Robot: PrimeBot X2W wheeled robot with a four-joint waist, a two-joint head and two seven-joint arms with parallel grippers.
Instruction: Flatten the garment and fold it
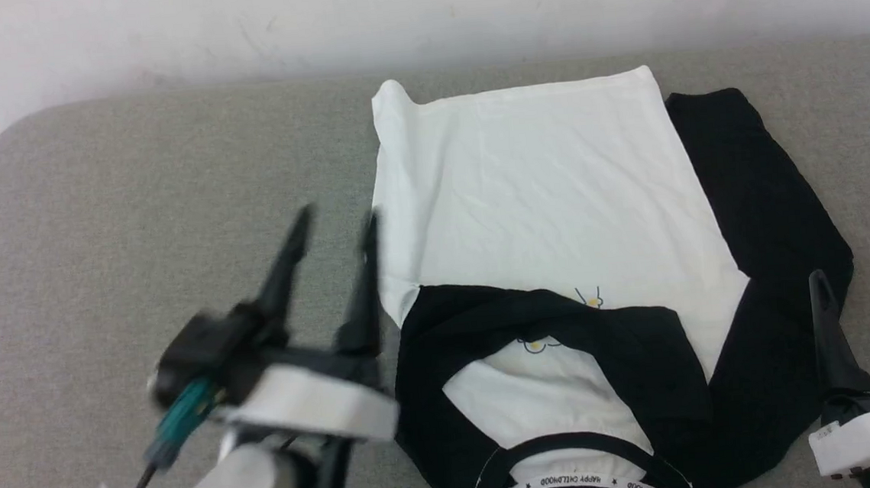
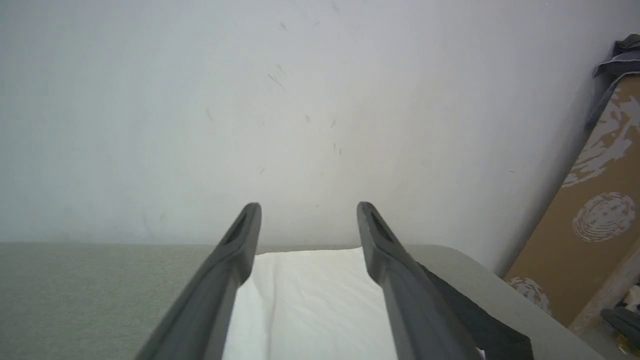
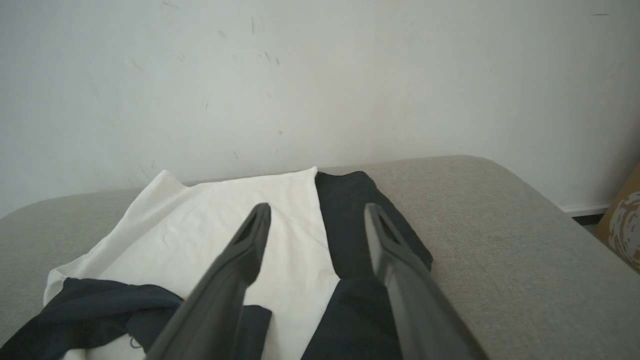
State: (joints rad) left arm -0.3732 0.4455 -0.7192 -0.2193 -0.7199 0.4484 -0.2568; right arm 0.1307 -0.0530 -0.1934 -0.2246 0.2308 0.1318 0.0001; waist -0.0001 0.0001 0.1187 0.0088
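Shirt [image 1: 554, 190] on table [image 1: 132, 181], one black sleeve folded over chest. Left gripper [image 1: 338, 220] open, empty, beside it; right gripper [image 1: 851, 280] open by other sleeve.

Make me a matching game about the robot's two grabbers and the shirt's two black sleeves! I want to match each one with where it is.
Things:
1. left gripper
2. right gripper
3. left-side sleeve
4. right-side sleeve

Places:
A. lies stretched out beside the white body
B. open, at the left edge of the T-shirt
C. folded across the chest
D. open, at the T-shirt's right edge

Pairs: 1-B, 2-D, 3-C, 4-A
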